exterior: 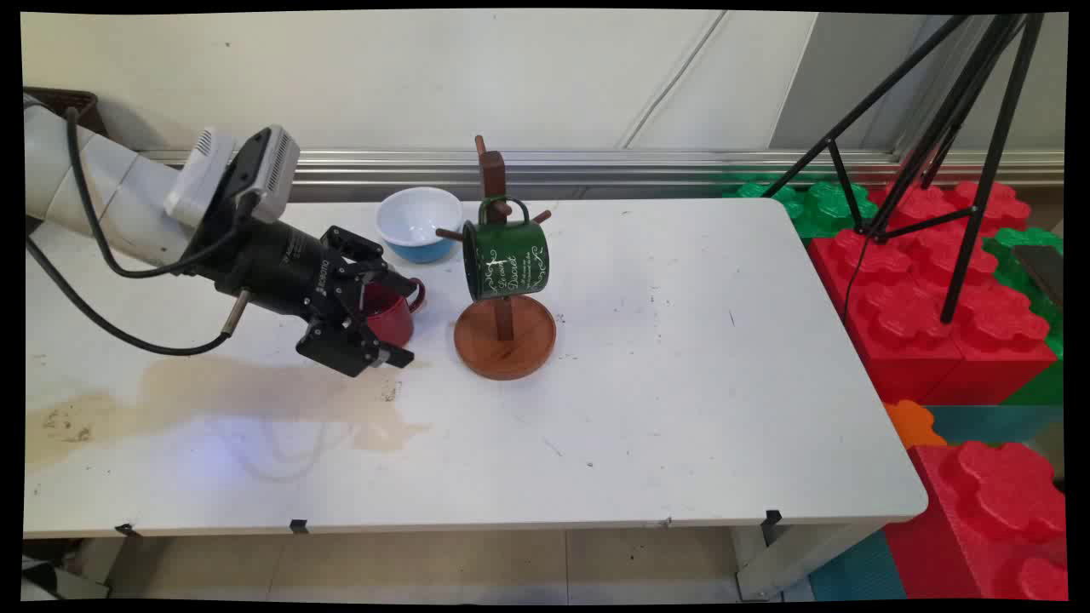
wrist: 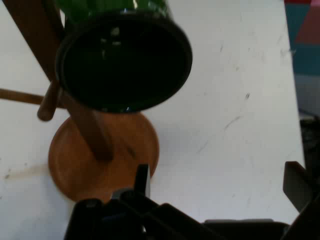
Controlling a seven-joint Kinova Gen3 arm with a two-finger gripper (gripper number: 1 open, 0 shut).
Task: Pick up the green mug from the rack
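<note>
White arm in from left, hand (exterior: 398,319) tilted down, fingers spread apart

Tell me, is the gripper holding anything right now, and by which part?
Nothing is held. The gripper stands open near the red mug, with only bare table between its fingers.

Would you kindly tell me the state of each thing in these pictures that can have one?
Gripper: jaws open, well above the table.
Red mug: upright, partly hidden by the gripper.
Green mug: hanging by its handle from the stand, tilted.
Wooden mug stand: upright.
White bowl: upright, empty.
Table: brown stain near the gripper.
</note>
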